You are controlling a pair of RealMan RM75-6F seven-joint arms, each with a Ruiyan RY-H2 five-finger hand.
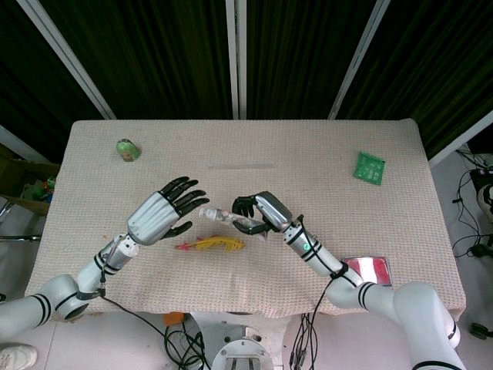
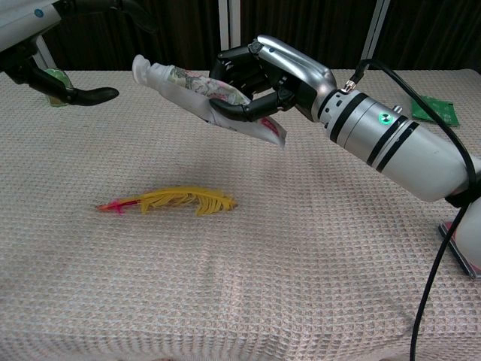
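My right hand (image 1: 260, 211) (image 2: 269, 77) grips a soft white tube (image 2: 197, 92) (image 1: 223, 216) with a printed label, holding it above the cloth with its cap end pointing toward my left side. My left hand (image 1: 164, 212) hangs open just left of the tube's cap, fingers spread; in the chest view its white back and dark fingers (image 2: 89, 95) show at the upper left. A yellow feather (image 1: 210, 245) (image 2: 176, 201) with a red quill lies flat on the cloth below and between both hands.
The table (image 1: 308, 154) has a beige woven cloth. A small green nesting doll stands at the far left, a green packet (image 1: 370, 166) lies at the far right, and a pink-and-white card (image 1: 368, 270) sits by the near right edge.
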